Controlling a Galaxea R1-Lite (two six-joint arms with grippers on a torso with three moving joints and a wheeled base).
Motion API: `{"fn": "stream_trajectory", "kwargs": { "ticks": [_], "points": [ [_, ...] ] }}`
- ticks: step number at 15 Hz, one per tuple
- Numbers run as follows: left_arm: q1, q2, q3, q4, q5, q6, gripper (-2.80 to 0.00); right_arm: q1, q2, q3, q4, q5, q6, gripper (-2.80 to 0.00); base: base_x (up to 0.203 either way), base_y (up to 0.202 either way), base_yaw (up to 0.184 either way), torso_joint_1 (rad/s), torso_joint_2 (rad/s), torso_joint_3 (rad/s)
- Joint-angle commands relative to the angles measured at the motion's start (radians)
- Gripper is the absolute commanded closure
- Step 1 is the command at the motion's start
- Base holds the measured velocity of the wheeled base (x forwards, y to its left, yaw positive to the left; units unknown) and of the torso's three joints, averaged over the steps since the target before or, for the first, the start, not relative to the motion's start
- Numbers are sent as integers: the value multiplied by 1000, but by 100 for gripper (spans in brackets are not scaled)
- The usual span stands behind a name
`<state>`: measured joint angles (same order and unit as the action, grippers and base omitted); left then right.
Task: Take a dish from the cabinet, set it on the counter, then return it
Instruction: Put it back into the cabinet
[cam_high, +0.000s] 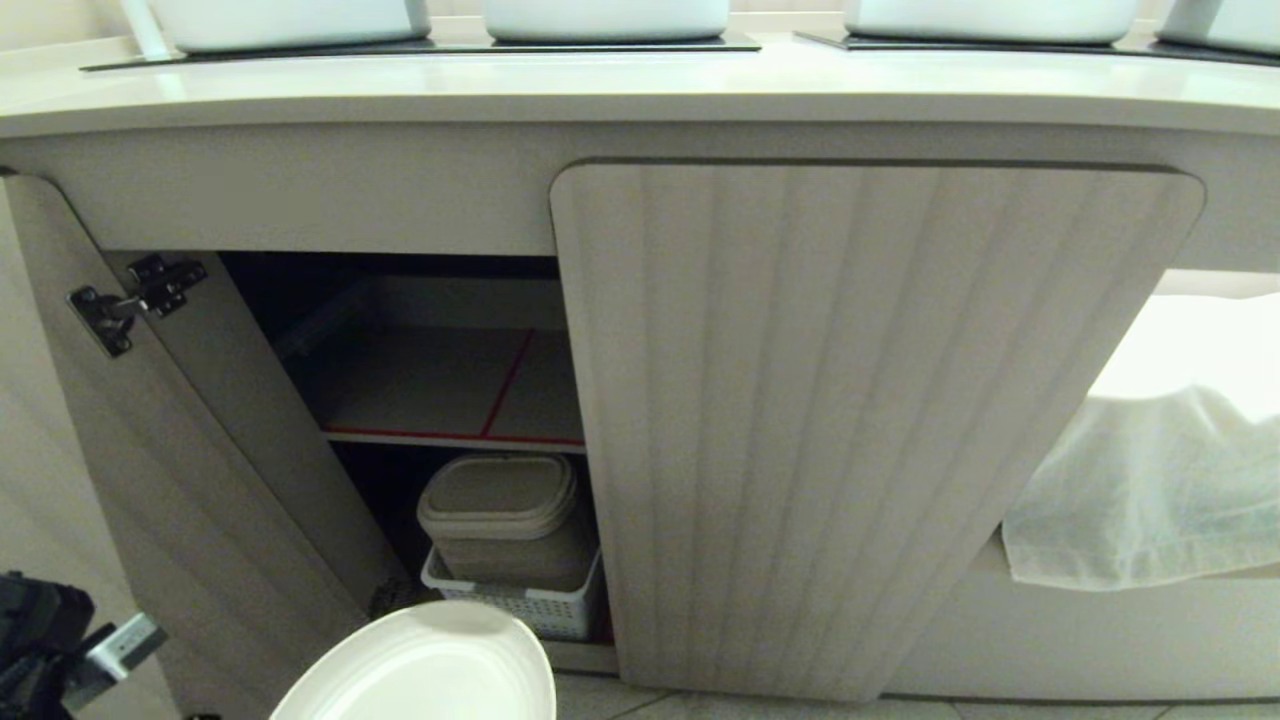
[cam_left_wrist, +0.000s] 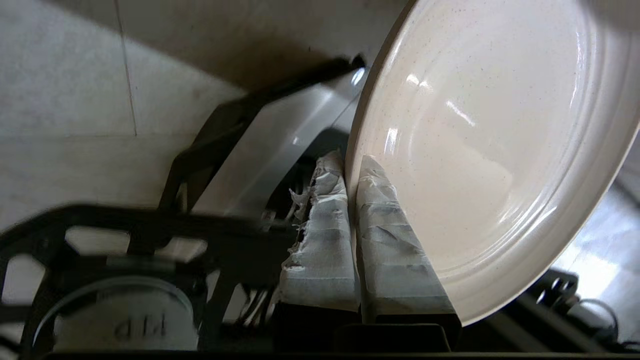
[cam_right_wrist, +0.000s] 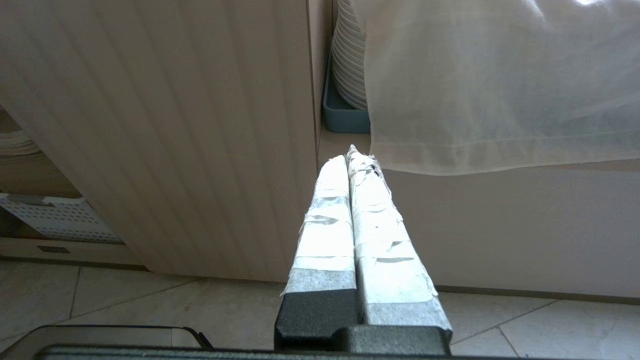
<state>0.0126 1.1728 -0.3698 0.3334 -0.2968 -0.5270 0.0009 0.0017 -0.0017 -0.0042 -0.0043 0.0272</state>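
The dish (cam_high: 420, 665), a plain off-white plate with a raised rim, hangs low in front of the open cabinet bay, at the bottom edge of the head view. My left gripper (cam_left_wrist: 352, 167) is shut on the rim of the dish (cam_left_wrist: 490, 140), one taped finger on each face. In the head view only a dark part of the left arm (cam_high: 50, 650) shows. The cabinet's left door (cam_high: 180, 480) stands open, showing the red-edged shelf (cam_high: 450, 400). The counter (cam_high: 640, 90) runs above. My right gripper (cam_right_wrist: 352, 157) is shut and empty, parked low before the closed door (cam_right_wrist: 175, 125).
Under the shelf a lidded beige container (cam_high: 505, 520) sits in a white basket (cam_high: 540, 605). The middle fluted door (cam_high: 850, 420) is closed. A white cloth (cam_high: 1150, 490) drapes over the right bay, with stacked plates (cam_right_wrist: 347, 60) behind it. White tubs (cam_high: 600, 15) stand on the counter.
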Motion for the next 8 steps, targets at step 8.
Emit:
{"fn": "stream_trajectory", "kwargs": {
  "ticks": [8],
  "points": [
    [16,199,-7,-254,32,-90,0,1,0,0,0,0,-1,0,0,0,0,0,0,0]
  ]
}}
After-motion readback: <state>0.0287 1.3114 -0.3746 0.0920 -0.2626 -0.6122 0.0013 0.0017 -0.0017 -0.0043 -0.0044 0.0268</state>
